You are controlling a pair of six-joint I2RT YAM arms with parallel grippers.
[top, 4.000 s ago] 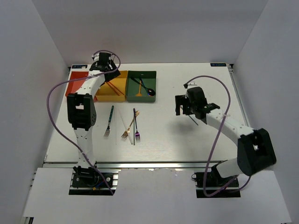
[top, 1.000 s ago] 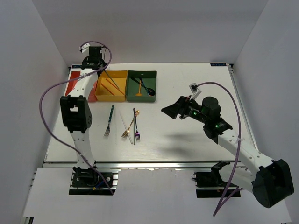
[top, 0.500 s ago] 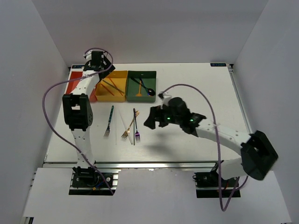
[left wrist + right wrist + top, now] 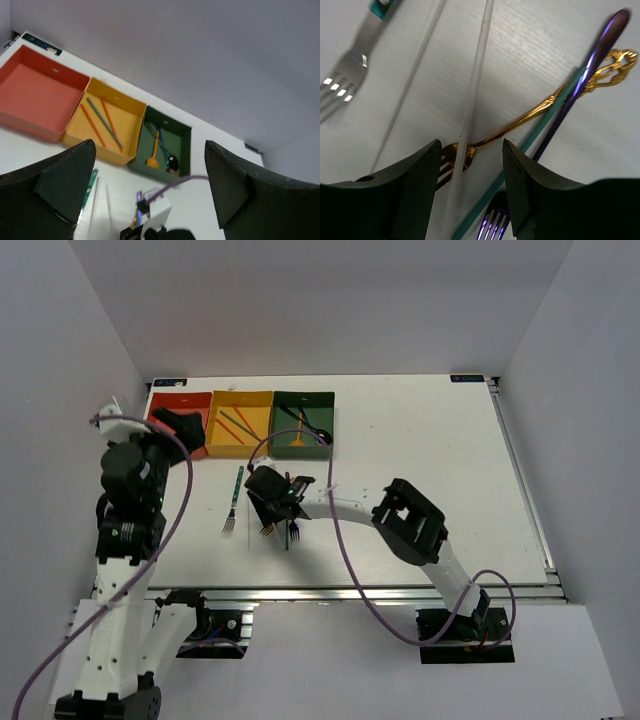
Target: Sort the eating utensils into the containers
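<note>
- the left tool has let go of its stick. a second ago it was already open up over the yellow tray, now it's still wide open, holding nothing, and pulled back near the red tray.
- so that stick's done: the yellow tray has two orange sticks and a teal one, and the green tray has the spoons. can't see anything in the red tray.
- the right arm has swung over from the far side of the bench and dropped onto the leftover pile.
- the right tool isn't gripping yet. its jaws are partly closed in but still apart, straddling the gold fork near its head, with a white stick in the same gap.
- the purple fork and a teal stick cross just beside it, and a teal-handled fork lies off to the left.
- my guess: the next pick is on, but it might grab the fork and stick together, and those go in different trays.
</note>
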